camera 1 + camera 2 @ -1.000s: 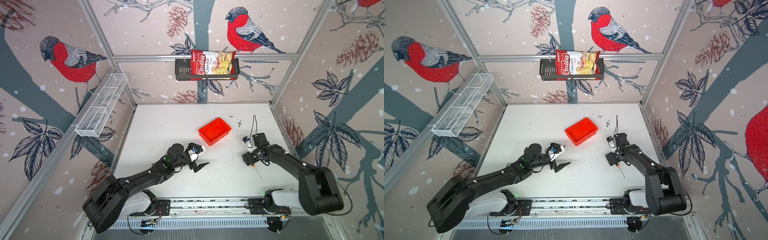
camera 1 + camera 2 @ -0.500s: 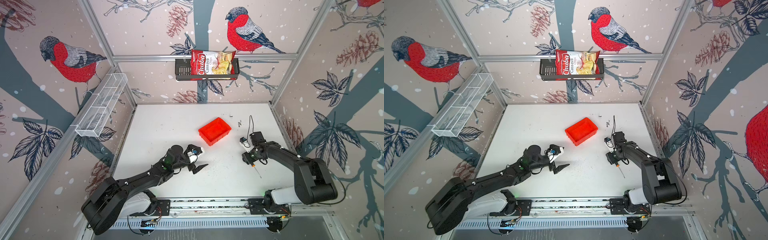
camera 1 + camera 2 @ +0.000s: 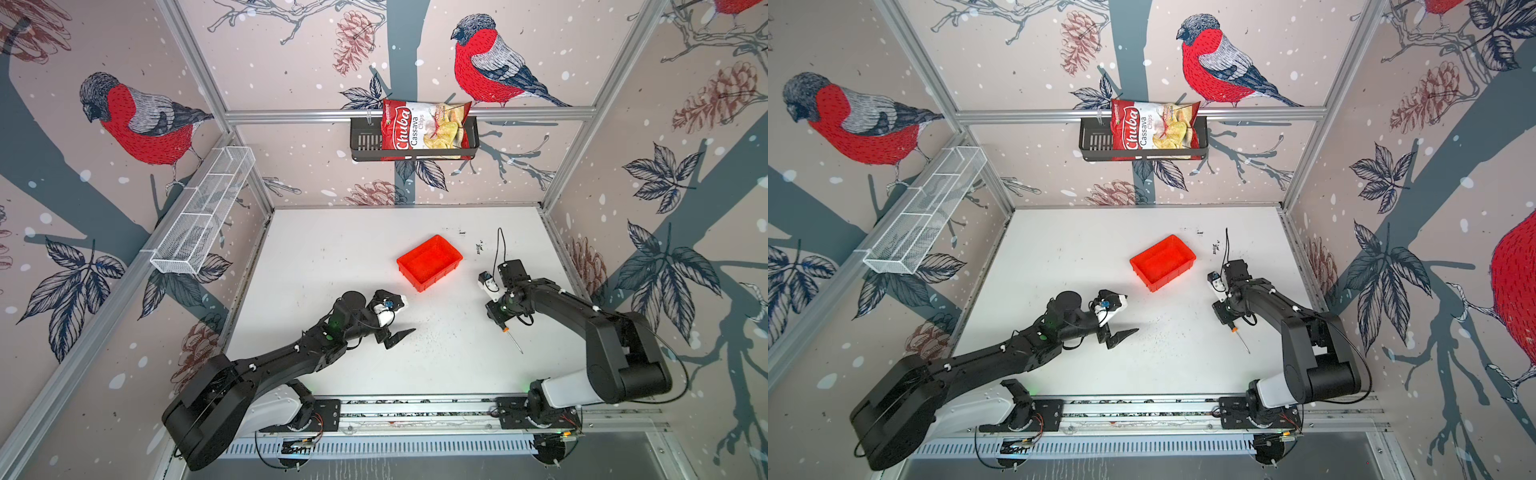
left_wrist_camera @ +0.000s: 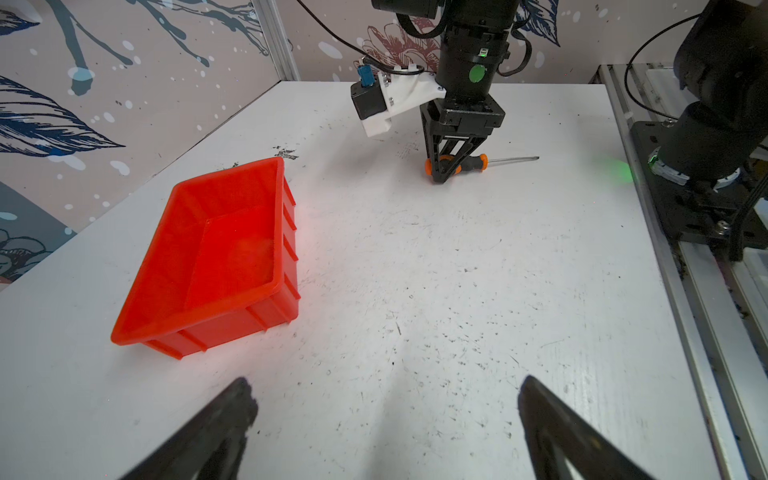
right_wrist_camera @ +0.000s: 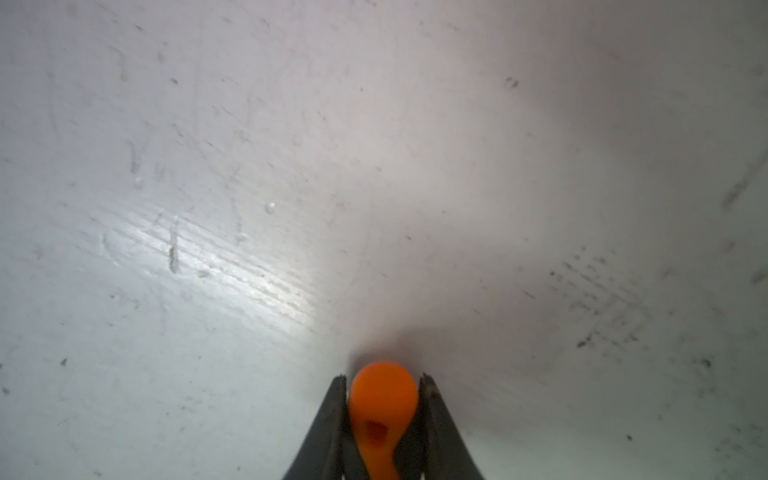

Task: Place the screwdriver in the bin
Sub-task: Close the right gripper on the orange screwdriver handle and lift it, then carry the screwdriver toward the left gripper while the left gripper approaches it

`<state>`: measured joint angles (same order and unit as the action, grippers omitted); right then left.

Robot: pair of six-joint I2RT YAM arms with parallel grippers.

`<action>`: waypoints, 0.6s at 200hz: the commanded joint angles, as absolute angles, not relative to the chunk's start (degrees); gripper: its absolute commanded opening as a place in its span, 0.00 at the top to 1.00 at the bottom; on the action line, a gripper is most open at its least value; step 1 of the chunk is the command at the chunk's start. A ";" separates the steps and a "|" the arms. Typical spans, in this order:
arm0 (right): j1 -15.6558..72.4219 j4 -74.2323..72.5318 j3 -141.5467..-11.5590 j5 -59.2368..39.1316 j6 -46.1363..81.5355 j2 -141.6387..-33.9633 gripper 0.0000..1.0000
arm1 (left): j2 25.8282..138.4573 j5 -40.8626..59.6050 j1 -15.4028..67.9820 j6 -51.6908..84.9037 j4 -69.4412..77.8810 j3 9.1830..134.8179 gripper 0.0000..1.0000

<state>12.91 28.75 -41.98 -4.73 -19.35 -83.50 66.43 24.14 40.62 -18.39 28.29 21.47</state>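
The screwdriver (image 3: pixel 514 341) lies flat on the white table at the right, its thin metal shaft pointing toward the front edge in both top views (image 3: pixel 1242 340). My right gripper (image 3: pixel 498 322) points straight down and is shut on its orange-and-black handle (image 4: pixel 469 161). The right wrist view shows the orange handle end (image 5: pixel 383 395) pinched between the two dark fingers (image 5: pixel 332 415). The red bin (image 3: pixel 436 277) stands empty left of and behind it, seen again in the left wrist view (image 4: pixel 232 328). My left gripper (image 3: pixel 397 336) hovers open near the table's middle, holding nothing (image 4: pixel 382 386).
A black slotted basket (image 3: pixel 365 143) with a chips bag (image 3: pixel 424 126) hangs on the back wall. A white wire-mesh shelf (image 3: pixel 203 212) runs along the left wall. The arms' mounting rail (image 3: pixel 415 409) lines the front edge. Patterned walls enclose the table.
My right gripper has shut on the screwdriver's handle, which it straddled open a second ago. The left arm has barely shifted.
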 commanded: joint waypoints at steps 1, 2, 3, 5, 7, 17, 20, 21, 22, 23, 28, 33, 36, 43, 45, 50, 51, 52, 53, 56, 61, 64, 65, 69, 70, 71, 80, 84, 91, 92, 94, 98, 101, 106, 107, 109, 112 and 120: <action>13.10 29.52 -42.62 -5.86 -18.59 -82.17 0.85 | 66.11 24.05 40.65 -18.74 29.37 21.53 0.02; 13.10 29.52 -42.62 -5.87 -18.57 -82.09 0.85 | 66.19 23.98 40.63 -18.69 29.36 21.58 0.02; 13.10 29.53 -42.67 -5.88 -18.51 -81.96 0.85 | 66.19 23.99 40.66 -18.62 29.36 21.60 0.02; 13.05 29.53 -42.64 -5.89 -18.43 -81.84 0.85 | 66.23 23.95 40.68 -18.45 29.40 21.62 0.02; 13.02 29.51 -42.72 -5.89 -18.30 -81.59 0.85 | 66.26 23.98 40.67 -18.35 29.39 21.62 0.02; 12.92 29.37 -43.25 -5.88 -17.73 -80.73 0.86 | 66.35 23.86 40.69 -17.45 29.28 21.78 0.02; 12.91 29.42 -43.47 -5.94 -17.56 -80.43 0.86 | 66.40 23.77 40.69 -17.02 29.36 21.87 0.02; 12.91 29.43 -43.53 -5.96 -17.53 -80.38 0.86 | 66.47 23.75 40.69 -16.91 29.36 21.88 0.02; 12.92 29.39 -43.61 -5.97 -17.46 -80.22 0.86 | 66.50 23.70 40.69 -16.71 29.44 21.93 0.02; 12.92 29.37 -43.73 -5.97 -17.43 -80.15 0.86 | 66.47 23.63 40.69 -16.53 29.49 21.95 0.02; 12.79 29.28 -43.99 -6.00 -17.21 -79.71 0.87 | 66.66 23.43 40.69 -15.56 29.67 22.04 0.02; 12.83 29.13 -44.44 -6.05 -16.92 -79.33 0.88 | 66.86 23.02 40.65 -14.24 29.83 22.13 0.02; 12.83 29.04 -44.66 -6.03 -16.77 -79.02 0.88 | 67.02 22.64 40.69 -13.33 29.90 22.29 0.02; 12.74 28.84 -45.26 -6.27 -16.25 -78.39 0.89 | 67.54 22.02 40.69 -11.30 30.09 22.65 0.02; 12.74 28.70 -45.39 -6.36 -16.13 -78.29 0.89 | 67.64 21.67 40.69 -10.78 30.13 22.80 0.02; 12.67 28.44 -45.84 -6.61 -15.84 -77.77 0.89 | 68.05 21.08 40.69 -9.41 30.25 23.13 0.02; 12.71 28.32 -45.90 -6.64 -15.70 -77.69 0.89 | 68.17 20.96 40.69 -9.14 30.29 23.21 0.02; 12.72 28.22 -46.02 -6.66 -15.67 -77.61 0.89 | 68.23 20.96 40.71 -8.83 30.30 23.29 0.02; 12.69 28.13 -46.08 -6.67 -15.57 -77.56 0.89 | 68.30 20.73 40.71 -8.59 30.31 23.34 0.02; 12.66 27.88 -46.33 -6.81 -15.23 -77.24 0.89 | 68.62 20.36 40.70 -7.81 30.39 23.45 0.02; 12.66 27.43 -46.78 -7.01 -14.77 -76.81 0.89 | 69.08 19.84 40.69 -6.55 30.56 23.76 0.02; 12.66 27.09 -47.02 -7.07 -14.38 -76.41 0.89 | 69.31 19.52 40.65 -5.98 30.66 23.94 0.02; 12.57 26.99 -47.11 -7.14 -14.22 -76.35 0.89 | 69.37 19.43 40.67 -5.80 30.67 24.01 0.02; 12.56 26.53 -47.46 -7.32 -13.78 -76.05 0.89 | 69.69 19.03 40.69 -5.22 30.78 24.20 0.02; 12.57 26.45 -47.55 -7.40 -13.66 -75.90 0.89 | 69.78 18.96 40.69 -5.03 30.77 24.18 0.02; 12.52 26.41 -47.64 -7.48 -13.55 -75.83 0.89 | 69.83 18.84 40.65 -4.89 30.85 24.26 0.02; 12.41 25.52 -48.41 -8.41 -12.46 -75.13 0.89 | 70.42 17.70 40.69 -3.34 31.36 24.65 0.02; 12.37 25.07 -48.68 -9.02 -12.00 -74.80 0.90 | 70.65 17.20 40.65 -2.72 31.58 24.82 0.02; 12.30 24.20 -49.24 -10.25 -11.12 -74.25 0.90 | 70.88 16.77 40.69 -2.05 31.91 25.27 0.02; 12.26 23.97 -49.27 -10.40 -11.01 -74.13 0.90 | 70.90 16.73 40.69 -1.95 31.91 25.34 0.02; 12.29 23.61 -49.30 -10.79 -10.77 -73.95 0.90 | 70.97 16.66 40.69 -1.92 32.04 25.45 0.02; 12.33 22.78 -49.45 -11.50 -10.04 -73.50 0.90 | 71.02 16.50 40.63 -1.78 32.42 25.61 0.02; 12.33 22.06 -49.48 -12.08 -9.43 -73.08 0.91 | 71.16 16.32 40.69 -1.65 32.76 25.67 0.02; 12.33 20.76 -49.42 -13.30 -8.47 -72.36 0.91 | 71.13 16.11 40.68 -1.39 33.49 25.83 0.02; 12.36 20.53 -49.45 -13.55 -8.32 -72.22 0.91 | 71.16 16.01 40.68 -1.31 33.66 25.88 0.02; 12.32 19.90 -49.39 -13.96 -7.88 -72.11 0.91 | 71.18 15.82 40.69 -1.14 33.99 25.87 0.02; 12.31 18.87 -49.23 -14.73 -7.24 -72.07 0.91 | 71.19 15.61 40.65 -0.82 34.45 25.95 0.02; 12.32 16.03 -48.82 -16.16 -5.14 -69.60 0.93 | 71.27 15.00 40.69 0.07 36.12 26.11 0.02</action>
